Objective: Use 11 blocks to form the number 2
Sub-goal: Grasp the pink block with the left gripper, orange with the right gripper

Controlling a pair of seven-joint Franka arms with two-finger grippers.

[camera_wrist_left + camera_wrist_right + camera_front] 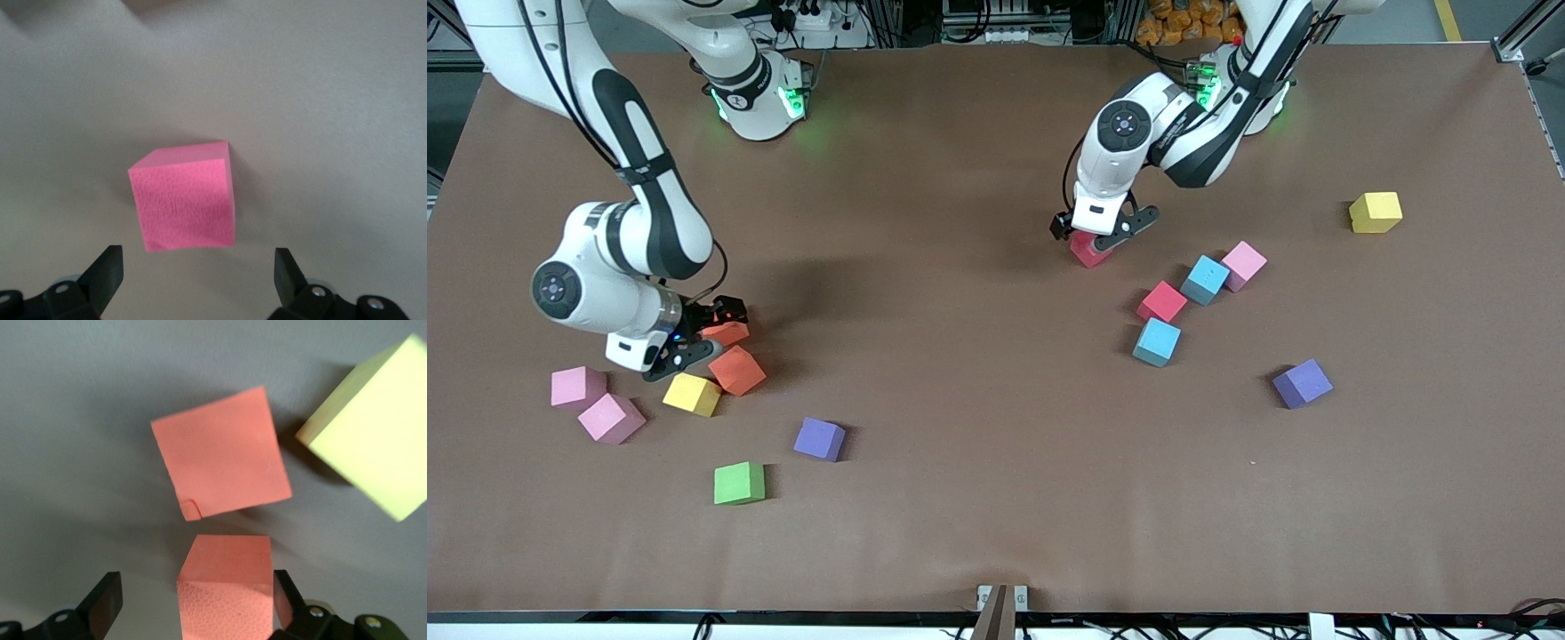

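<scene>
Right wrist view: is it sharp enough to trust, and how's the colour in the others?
Right wrist view: soft, yellow block washed pale, orange blocks still readable. Left wrist view: crimson block reads hot pink, table grey. Front view: even light, soft shadows.

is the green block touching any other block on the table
No, the green block sits alone on the table, with bare surface between it and the nearest purple block.

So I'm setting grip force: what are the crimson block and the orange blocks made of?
The crimson block looks like matte foam: finely pebbled faces, no shine. The orange blocks show the same dull, grainy skin, and one has a peeled-up corner flap, so probably soft foam.
</scene>
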